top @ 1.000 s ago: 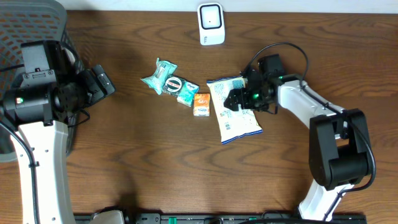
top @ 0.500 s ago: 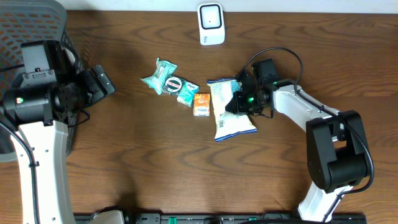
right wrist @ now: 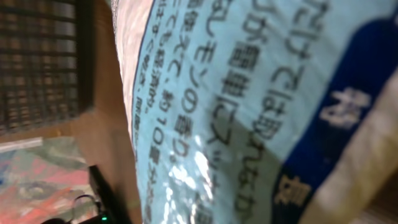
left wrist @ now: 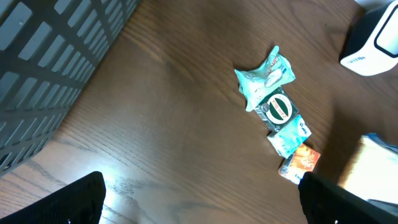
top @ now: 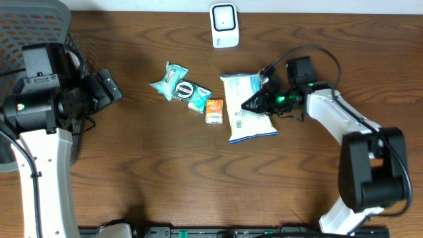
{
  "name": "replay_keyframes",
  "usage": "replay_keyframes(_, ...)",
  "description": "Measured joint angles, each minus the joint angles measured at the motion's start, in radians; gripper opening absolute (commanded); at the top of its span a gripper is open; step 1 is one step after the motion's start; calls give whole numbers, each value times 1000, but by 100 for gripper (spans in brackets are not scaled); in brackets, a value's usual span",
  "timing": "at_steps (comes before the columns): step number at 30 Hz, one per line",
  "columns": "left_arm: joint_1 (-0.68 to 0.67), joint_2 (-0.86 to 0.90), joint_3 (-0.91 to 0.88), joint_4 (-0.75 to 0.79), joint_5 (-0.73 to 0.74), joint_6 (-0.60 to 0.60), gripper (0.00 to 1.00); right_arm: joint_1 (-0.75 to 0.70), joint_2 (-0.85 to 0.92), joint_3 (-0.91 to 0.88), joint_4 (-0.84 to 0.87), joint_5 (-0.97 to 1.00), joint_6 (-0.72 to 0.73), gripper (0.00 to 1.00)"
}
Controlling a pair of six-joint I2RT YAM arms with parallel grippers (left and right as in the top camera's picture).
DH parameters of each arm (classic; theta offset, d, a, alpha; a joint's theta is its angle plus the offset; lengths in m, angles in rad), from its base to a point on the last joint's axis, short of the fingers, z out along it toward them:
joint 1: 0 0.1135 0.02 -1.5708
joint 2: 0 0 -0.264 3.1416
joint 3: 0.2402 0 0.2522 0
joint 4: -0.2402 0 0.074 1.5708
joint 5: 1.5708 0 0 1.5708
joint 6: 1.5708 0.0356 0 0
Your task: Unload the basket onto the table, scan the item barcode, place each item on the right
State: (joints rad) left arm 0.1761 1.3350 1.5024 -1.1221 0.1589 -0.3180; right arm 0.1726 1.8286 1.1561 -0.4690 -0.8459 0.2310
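Observation:
The item is a white and blue bag of lemon-scented cleaner, held up off the table, right of its middle. My right gripper (top: pixel 255 104) is shut on its right edge. The bag's printed back (right wrist: pixel 249 93) fills the right wrist view, very close, and hides the fingers there. A white barcode scanner (top: pixel 224 25) stands at the table's far edge, also seen in the left wrist view (left wrist: pixel 373 43). My left gripper (top: pixel 107 89) hangs open over the left side, nothing between its fingertips (left wrist: pixel 81 199).
A teal packet (top: pixel 170 80), a small round-labelled pack (top: pixel 190 91) and an orange packet (top: pixel 214 110) lie in a row left of the bag. A grey mesh basket (top: pixel 26 26) stands at the far left.
My right gripper has shut on the bag. The bag has shifted toward the far edge and turned a little with it. The left arm has not moved.

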Motion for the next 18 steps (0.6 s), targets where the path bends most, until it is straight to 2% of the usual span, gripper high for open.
replay_keyframes(6,0,0,0,0,0,0,98,-1,-63,0,2,-90,0,1)
replay_keyframes(18,0,0,0,0,0,0,98,-1,-68,0,2,-191,0,1)
